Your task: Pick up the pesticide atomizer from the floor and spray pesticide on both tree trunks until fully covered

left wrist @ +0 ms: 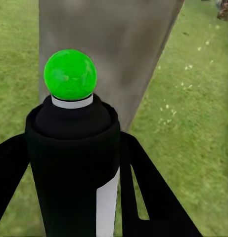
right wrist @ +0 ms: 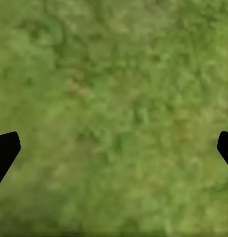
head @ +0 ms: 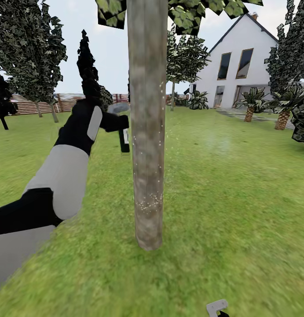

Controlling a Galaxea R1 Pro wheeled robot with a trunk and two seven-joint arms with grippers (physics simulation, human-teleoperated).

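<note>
Flat bright daylight, no cast shadows I can find; lawn (right wrist: 114, 113) under my right wrist smeared, perhaps motion blur.

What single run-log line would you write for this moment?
stage: spraying | left gripper: shut on pesticide atomizer, nozzle facing tree trunk | right gripper: open over grass | trunk: pale specks
</note>
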